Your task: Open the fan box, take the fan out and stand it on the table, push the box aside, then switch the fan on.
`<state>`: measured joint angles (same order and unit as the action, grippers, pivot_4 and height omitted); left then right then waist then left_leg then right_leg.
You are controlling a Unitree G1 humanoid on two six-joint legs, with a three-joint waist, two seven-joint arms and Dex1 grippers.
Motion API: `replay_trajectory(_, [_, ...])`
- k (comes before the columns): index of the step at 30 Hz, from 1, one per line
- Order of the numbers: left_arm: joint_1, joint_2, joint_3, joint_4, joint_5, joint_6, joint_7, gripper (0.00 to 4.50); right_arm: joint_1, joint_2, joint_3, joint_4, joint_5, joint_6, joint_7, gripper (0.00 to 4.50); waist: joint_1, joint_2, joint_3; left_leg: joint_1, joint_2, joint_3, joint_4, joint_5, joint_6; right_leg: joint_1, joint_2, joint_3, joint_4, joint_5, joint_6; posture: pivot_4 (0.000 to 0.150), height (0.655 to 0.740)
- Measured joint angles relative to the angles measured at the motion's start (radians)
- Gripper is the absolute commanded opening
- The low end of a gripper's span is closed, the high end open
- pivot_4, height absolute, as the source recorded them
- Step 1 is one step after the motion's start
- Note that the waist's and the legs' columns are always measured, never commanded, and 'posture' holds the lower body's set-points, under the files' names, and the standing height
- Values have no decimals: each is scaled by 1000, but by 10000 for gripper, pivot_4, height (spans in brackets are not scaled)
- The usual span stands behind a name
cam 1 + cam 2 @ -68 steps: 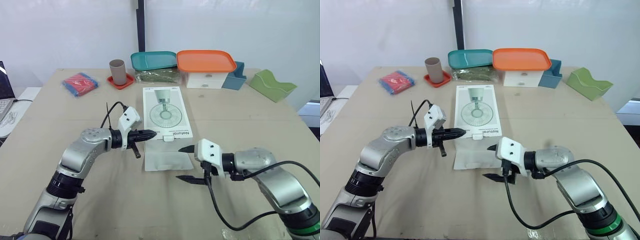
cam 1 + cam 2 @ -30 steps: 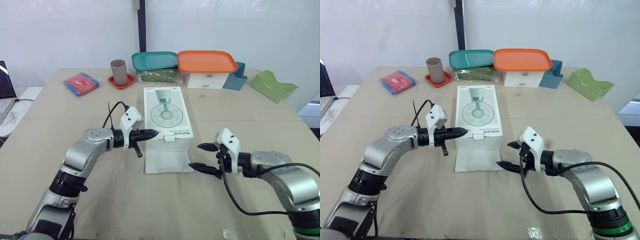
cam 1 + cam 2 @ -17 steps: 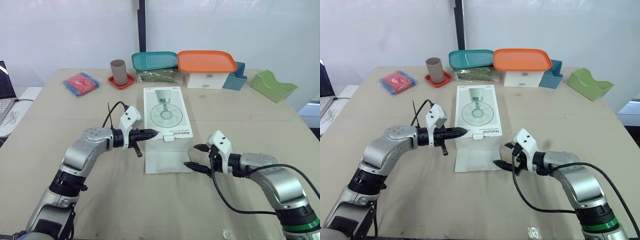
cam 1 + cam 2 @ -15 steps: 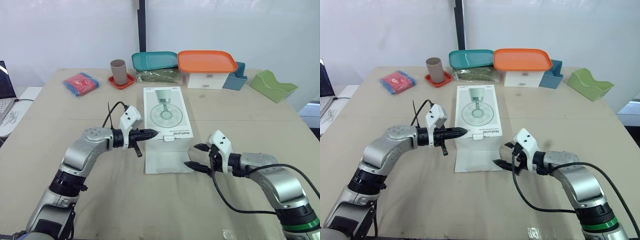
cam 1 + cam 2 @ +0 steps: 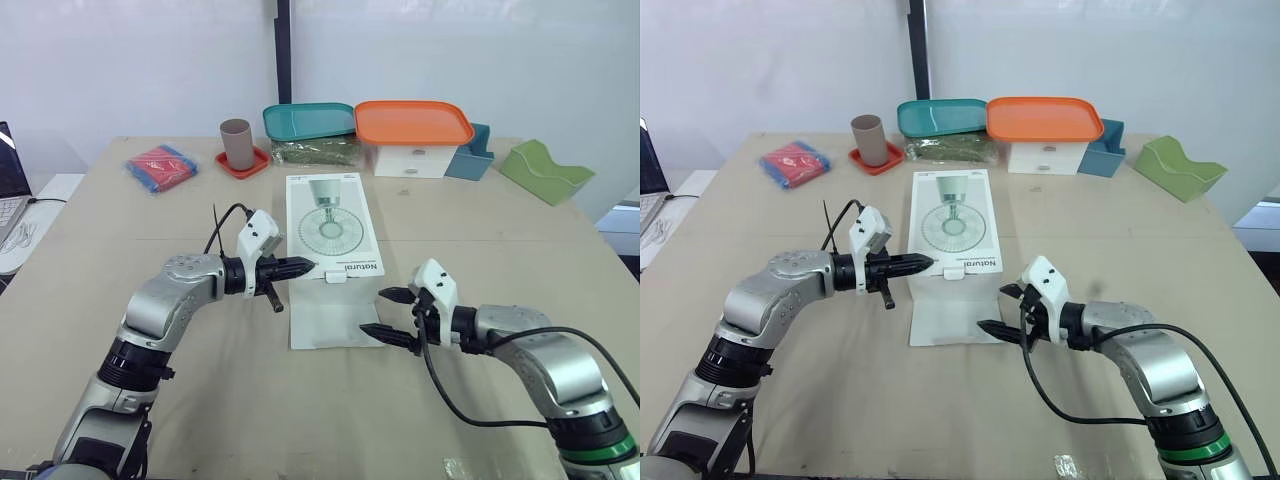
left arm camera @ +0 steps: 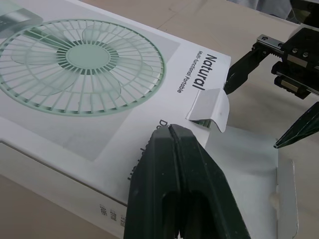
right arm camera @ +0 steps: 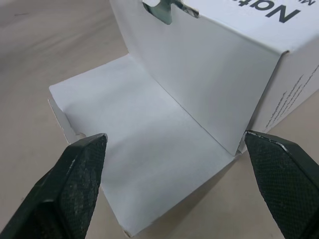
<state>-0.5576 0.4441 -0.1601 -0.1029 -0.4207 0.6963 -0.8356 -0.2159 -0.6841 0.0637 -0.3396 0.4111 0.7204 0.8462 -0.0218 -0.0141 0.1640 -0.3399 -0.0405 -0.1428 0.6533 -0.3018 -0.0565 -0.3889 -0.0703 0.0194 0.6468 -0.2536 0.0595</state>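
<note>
The fan box (image 5: 334, 222) lies flat mid-table, and its end flap (image 5: 335, 322) is folded down onto the table (image 5: 480, 250), covering the ground before the box's mouth. The left tool (image 5: 308, 266), fingers pressed together, crowds the box's near left corner. The right tool (image 5: 373, 311), fingers spread, stands at the flap's right edge. Bare table runs along both long sides of the box. Beyond its far end a cup (image 5: 237, 142), teal tray (image 5: 308, 121), orange tray (image 5: 412, 121), blue holder (image 5: 470, 152) and green holder (image 5: 545, 170) close the way. A red-blue packet (image 5: 159, 165) lies far left.
</note>
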Motion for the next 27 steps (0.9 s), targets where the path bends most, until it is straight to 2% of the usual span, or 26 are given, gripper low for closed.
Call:
replay_trajectory(8, [0,-1,0,0,0,0,1,147,0,-1,13,-7,0,2,0,45000,0,0,0,0,0,0,0,0,0,0,0,0,0,0,0,1500,7400])
replay_trajectory(14, [0,-2,0,-1,0,1,1,147,2,-15,8,-47,67,44,30,45000,0,0,0,0,0,0,0,0,0,0,0,0,0,0,0,1500,7400])
replay_trajectory(27, [0,-1,0,-3,0,3,-4,147,26,-68,-127,-101,234,136,51,45000,0,0,0,-1,0,0,0,0,1,0,0,0,0,0,0,1500,7400])
